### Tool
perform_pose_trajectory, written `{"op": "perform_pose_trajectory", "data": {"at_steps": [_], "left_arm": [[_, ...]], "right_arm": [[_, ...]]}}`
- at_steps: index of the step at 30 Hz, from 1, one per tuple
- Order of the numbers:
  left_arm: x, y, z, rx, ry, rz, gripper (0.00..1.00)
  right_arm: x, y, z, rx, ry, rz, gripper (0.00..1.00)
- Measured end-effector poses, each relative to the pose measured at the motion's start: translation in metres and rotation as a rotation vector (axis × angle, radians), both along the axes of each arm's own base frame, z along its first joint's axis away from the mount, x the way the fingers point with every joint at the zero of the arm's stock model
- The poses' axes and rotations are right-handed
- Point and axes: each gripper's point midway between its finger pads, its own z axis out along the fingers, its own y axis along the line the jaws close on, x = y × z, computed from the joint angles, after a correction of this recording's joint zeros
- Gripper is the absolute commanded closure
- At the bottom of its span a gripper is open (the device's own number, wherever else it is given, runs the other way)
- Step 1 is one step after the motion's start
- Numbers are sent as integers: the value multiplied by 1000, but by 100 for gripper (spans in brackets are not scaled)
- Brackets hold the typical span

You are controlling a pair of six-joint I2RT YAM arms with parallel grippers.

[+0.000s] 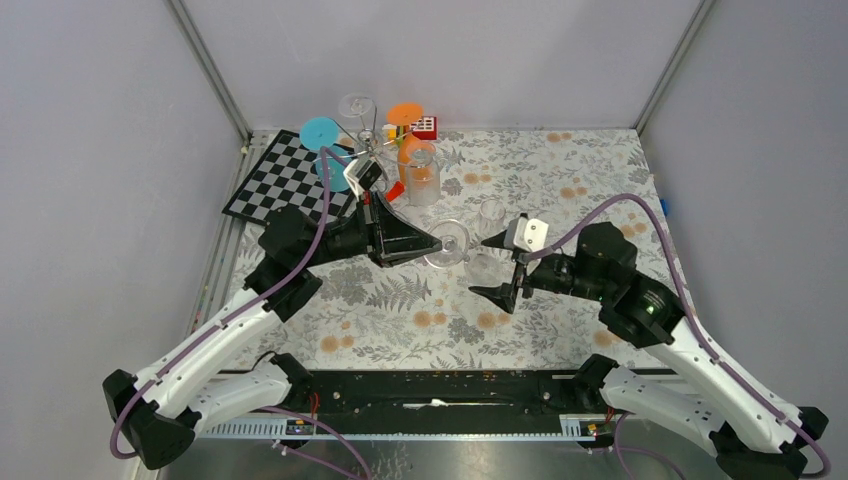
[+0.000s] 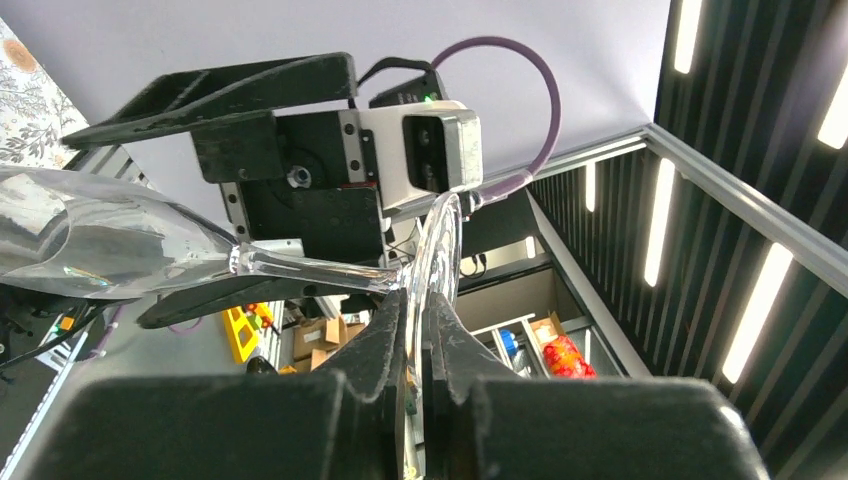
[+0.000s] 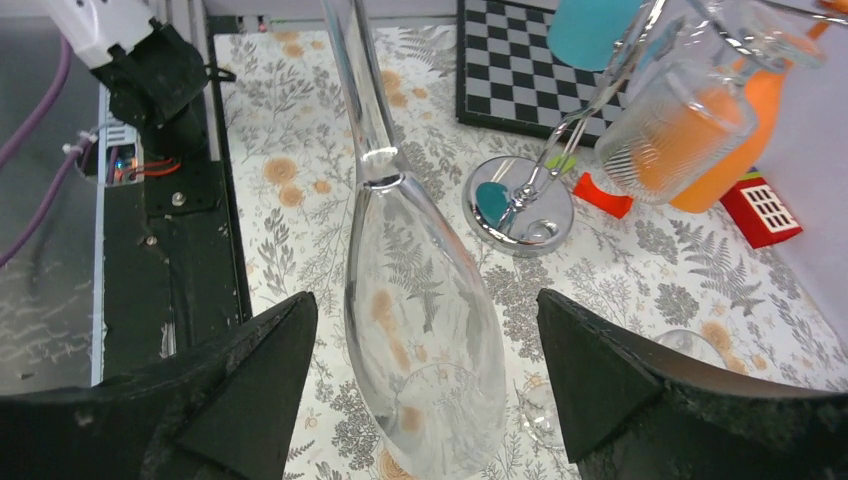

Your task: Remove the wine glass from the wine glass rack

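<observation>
Nearest to the arm bases, the right pincer (image 1: 481, 266) is wide open. Its 2 black fingers (image 3: 250, 390) stand one on each side of the glass (image 3: 420, 330). They do not touch it. There is a gap on both sides.

The glass hangs upside down in the air, over the flowery table (image 1: 560, 330). Its round bowl points down at the table. Its thin stem runs back the other way.

A bit further back, the left pincer (image 1: 437, 244) is squeezed tight on the flat foot of the glass. The left wrist view shows the foot pinched between its 2 fingers (image 2: 385, 345). So only the left arm holds the glass up.

Further back stands the rack (image 3: 540, 225), on its shiny round base. The glass is well away from it and does not touch any of its wire arms. A second glass (image 1: 356, 105) hangs on the rack at the far side. A checkered board (image 1: 285, 180) lies next to the rack.

So the main job looks done: 1 glass is off the rack. I think what is left is small. The right pincer could close on the bowl and take it, or the glass could be put down on the table. The bowl is thin and slippery, so a soft grip would be best.
</observation>
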Motion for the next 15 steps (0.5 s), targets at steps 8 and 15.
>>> {"op": "perform_pose_trajectory", "data": {"at_steps": [8, 15], "left_arm": [[-7, 2, 7, 4, -34, -24, 100], [-10, 3, 5, 13, -34, -33, 70]], "right_arm": [[-1, 15, -19, -64, -6, 103, 38], [-1, 18, -19, -54, -25, 120, 60]]}}
